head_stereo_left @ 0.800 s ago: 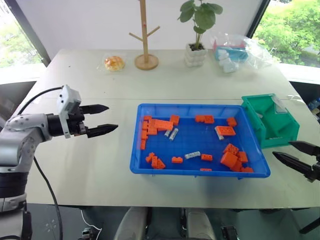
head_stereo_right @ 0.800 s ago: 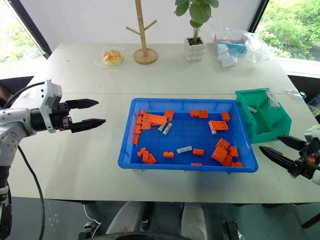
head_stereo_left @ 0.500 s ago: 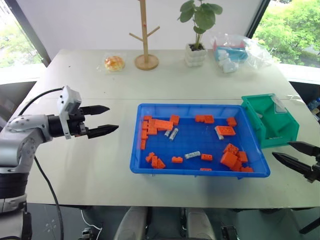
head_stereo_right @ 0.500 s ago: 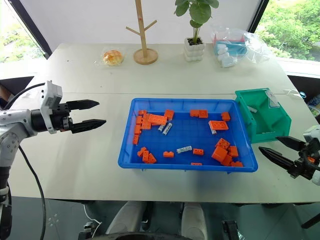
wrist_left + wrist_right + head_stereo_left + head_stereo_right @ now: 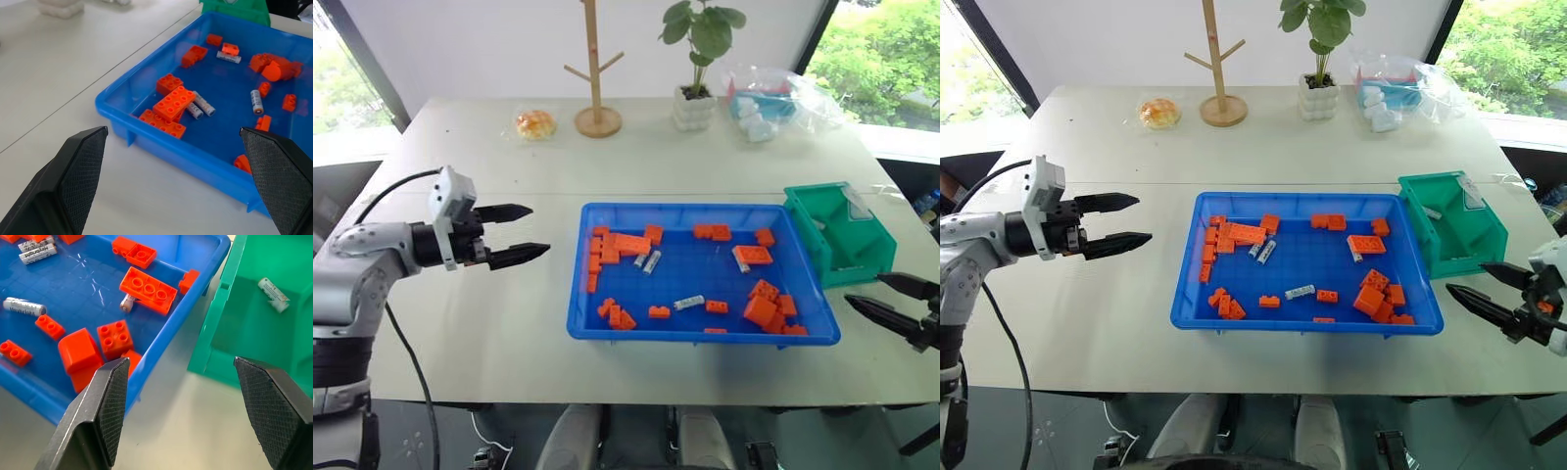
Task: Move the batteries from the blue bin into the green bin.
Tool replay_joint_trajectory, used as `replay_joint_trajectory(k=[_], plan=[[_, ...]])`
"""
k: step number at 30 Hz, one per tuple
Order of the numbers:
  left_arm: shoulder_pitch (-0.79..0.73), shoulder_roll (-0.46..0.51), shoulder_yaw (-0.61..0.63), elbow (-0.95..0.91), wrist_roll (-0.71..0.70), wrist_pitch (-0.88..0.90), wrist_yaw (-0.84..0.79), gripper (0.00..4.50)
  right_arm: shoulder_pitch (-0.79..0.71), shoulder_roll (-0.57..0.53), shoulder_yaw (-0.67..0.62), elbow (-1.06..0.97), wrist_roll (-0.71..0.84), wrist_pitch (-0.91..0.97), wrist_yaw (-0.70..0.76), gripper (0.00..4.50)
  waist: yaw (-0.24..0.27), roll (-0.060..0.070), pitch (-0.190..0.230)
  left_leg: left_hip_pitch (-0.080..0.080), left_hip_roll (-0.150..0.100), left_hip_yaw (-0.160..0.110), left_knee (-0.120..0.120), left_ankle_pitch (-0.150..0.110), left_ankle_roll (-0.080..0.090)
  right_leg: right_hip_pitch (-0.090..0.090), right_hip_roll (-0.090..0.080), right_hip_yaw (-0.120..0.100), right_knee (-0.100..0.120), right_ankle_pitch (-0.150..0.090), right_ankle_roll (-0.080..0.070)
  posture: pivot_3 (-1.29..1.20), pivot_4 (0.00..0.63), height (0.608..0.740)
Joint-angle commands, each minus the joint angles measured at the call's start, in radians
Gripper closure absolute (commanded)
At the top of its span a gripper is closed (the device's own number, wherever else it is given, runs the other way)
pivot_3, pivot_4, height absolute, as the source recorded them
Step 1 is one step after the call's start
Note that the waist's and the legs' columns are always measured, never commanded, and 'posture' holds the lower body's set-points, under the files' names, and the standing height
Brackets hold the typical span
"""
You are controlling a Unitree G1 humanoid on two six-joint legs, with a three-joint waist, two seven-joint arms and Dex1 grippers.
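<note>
A pale worktop (image 5: 509, 323) by bright windows carries everything, with a potted plant (image 5: 700, 59) and a wooden peg stand (image 5: 597, 69) along the upper edge of the frame. The blue bin (image 5: 705, 338) sits at centre, scattered with orange bricks (image 5: 625, 243); the green bin (image 5: 842, 235) touches its right end, at the middle right. The left pincer (image 5: 514, 233) hovers at the middle left, well apart from the blue bin, fingers spread and empty. The right pincer (image 5: 891, 299) hangs at the lower right, just below the green bin, also spread and empty.

The step looks like a fresh reach: one battery (image 5: 274, 294) already lies in the green bin. Of the batteries (image 5: 649, 260) left, a pair at centre left lie side by side, long axes slanting toward the upper right. Another (image 5: 689, 304) lies nearly crosswise at lower centre. Next, a pincer must descend and straddle a battery across its long axis.
</note>
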Motion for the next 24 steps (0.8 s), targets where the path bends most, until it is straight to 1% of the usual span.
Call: replay_joint_trajectory(k=[1,3,4,7,9,12,15,17,19,24], plan=[[0.006,0.002,0.027,-0.055,-0.047,0.025,0.0,0.0,-0.093,-0.057,0.033,0.005,0.036,0.018,0.01,0.75,-0.001,0.0,0.0,0.0,0.0,0.0,0.0,0.0,0.0,0.0,0.0,0.0,0.0,0.0,0.0,0.0,0.15,0.693],[-0.005,0.005,0.024,-0.063,-0.064,0.042,-0.008,0.0,-0.178,-0.084,0.112,-0.006,0.046,0.02,0.005,0.15,0.001,0.0,0.0,0.001,0.0,0.0,0.0,0.0,0.0,0.0,0.0,0.0,0.001,0.0,0.0,0.0,0.15,0.693],[-0.013,0.008,0.021,-0.067,-0.073,0.049,-0.013,0.0,-0.228,-0.093,0.163,-0.01,0.046,0.018,-0.004,0.06,0.0,0.0,0.0,0.001,0.001,-0.001,0.0,0.0,0.0,0.0,0.001,0.0,0.002,0.0,0.0,0.0,0.15,0.693],[-0.045,0.02,0.007,-0.08,-0.094,0.075,-0.036,0.0,-0.417,-0.092,0.362,0.006,0.019,0.019,-0.034,0.06,-0.004,0.0,0.0,0.0,0.001,-0.001,0.001,0.0,0.0,0.0,0.001,0.0,0.002,0.0,-0.001,0.0,0.15,0.693],[-0.06,0.031,-0.008,-0.093,-0.095,0.081,-0.057,0.0,-0.548,-0.062,0.505,0.02,0.007,0.032,-0.033,0.06,-0.004,0.0,0.001,0.0,0.0,0.0,0.001,0.0,0.0,0.0,0.001,0.0,0.002,0.0,-0.001,0.0,0.15,0.693],[-0.071,0.044,-0.038,-0.118,-0.097,0.083,-0.095,0.0,-0.753,0.017,0.762,0.046,-0.067,0.028,-0.003,0.06,-0.011,-0.001,0.001,-0.001,0.0,0.0,0.001,0.0,0.0,-0.001,0.001,0.0,0.001,0.0,-0.001,0.0,0.15,0.693],[-0.077,0.048,-0.057,-0.137,-0.095,0.077,-0.115,0.0,-0.908,0.101,0.936,0.115,-0.14,0.023,0.032,0.06,-0.025,0.0,0.002,-0.001,0.0,-0.001,0.001,0.0,0.0,-0.001,0.002,0.0,0.001,0.0,0.0,0.0,0.15,0.693],[-0.081,0.046,-0.062,-0.145,-0.095,0.078,-0.114,0.0,-0.976,0.144,1.016,0.171,-0.183,0.008,0.061,0.06,-0.026,-0.001,0.003,-0.001,-0.001,-0.001,0.001,0.001,-0.001,-0.002,0.002,0.0,0.002,0.0,0.0,0.0,0.15,0.693],[-0.082,0.045,-0.062,-0.153,-0.099,0.083,-0.11,0.0,-1.021,0.177,1.066,0.224,-0.22,-0.018,0.088,0.06,-0.025,-0.001,0.003,-0.002,-0.001,-0.001,0.001,0.001,-0.001,-0.002,0.002,0.0,0.003,0.001,0.001,0.0,0.15,0.693],[-0.044,0.061,-0.039,-0.205,-0.123,0.104,-0.107,0.0,-1.158,0.346,1.195,0.427,-0.327,-0.068,0.109,0.06,-0.036,-0.002,0.004,-0.001,-0.001,-0.001,0.001,0.002,-0.003,-0.003,0.003,0.0,0.004,0.003,0.003,0.0,0.15,0.693]])
